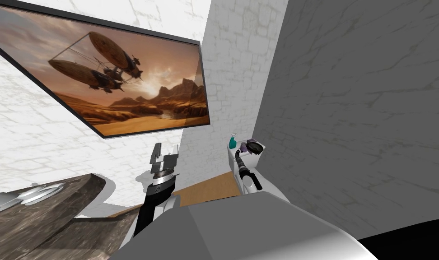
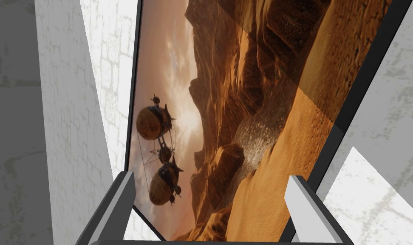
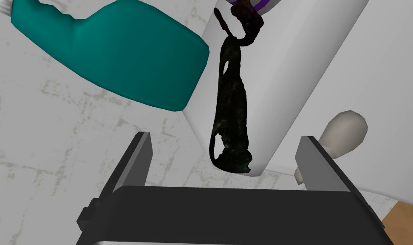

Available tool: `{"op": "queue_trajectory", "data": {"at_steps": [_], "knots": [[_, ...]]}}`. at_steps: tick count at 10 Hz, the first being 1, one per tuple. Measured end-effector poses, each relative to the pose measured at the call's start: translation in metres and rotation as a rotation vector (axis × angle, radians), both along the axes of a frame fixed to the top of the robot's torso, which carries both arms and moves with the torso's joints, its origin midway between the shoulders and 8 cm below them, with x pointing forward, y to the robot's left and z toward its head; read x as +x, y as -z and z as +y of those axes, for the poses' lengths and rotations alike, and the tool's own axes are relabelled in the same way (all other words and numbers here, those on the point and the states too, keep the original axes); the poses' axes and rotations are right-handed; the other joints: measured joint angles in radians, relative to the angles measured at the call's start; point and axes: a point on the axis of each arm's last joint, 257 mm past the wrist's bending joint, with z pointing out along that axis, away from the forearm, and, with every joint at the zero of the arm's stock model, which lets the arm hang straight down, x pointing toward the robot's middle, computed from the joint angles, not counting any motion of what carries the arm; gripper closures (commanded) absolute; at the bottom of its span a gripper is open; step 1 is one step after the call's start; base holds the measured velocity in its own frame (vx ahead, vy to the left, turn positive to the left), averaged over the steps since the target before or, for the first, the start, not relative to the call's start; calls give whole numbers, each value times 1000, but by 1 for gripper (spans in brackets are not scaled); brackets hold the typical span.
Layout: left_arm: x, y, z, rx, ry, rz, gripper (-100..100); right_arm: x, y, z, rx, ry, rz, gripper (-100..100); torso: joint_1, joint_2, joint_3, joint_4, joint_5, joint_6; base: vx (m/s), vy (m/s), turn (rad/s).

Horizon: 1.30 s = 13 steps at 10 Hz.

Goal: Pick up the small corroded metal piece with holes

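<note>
So everything sits on the flat top of a white tank (image 3: 295,64), tucked into the corner where the white brick wall meets the grey one. A teal bottle (image 3: 116,55) stands upright at the end nearer the brick wall. The dark crusty metal piece (image 3: 231,115) lies flat along the lid. One end is right at the lid's near corner and the other reaches toward a dark round thing with a bit of purple (image 1: 254,146) at the grey-wall end. It has two holes, one near each end. Off to my left, a dark stone-look counter (image 1: 42,216) carries a silvery fitting (image 1: 35,193).
</note>
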Motion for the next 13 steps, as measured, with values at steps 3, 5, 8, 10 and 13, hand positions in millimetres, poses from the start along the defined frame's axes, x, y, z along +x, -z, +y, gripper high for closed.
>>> {"op": "queue_trajectory", "data": {"at_steps": [3,5,8,10,13], "knots": [[0,0,0,0,0,0,0,2,3,4,34,0,4,-100,0,1,0,0,0,0,-3,-5,87],[0,0,0,0,0,0,0,0,2,-14,35,51,-1,-100,-2,3,2,1,0,-1,-41,-40,449],[0,0,0,0,0,0,0,-6,1,-57,33,159,-8,-100,-3,5,3,1,-1,0,-53,-37,265],[0,0,0,0,0,0,0,-11,-1,-76,40,211,-12,-100,-2,3,2,1,0,0,-39,-22,326],[0,0,0,0,0,0,0,-23,2,-116,32,318,-7,-100,-5,-2,0,2,-1,-4,-60,-37,382]]}}
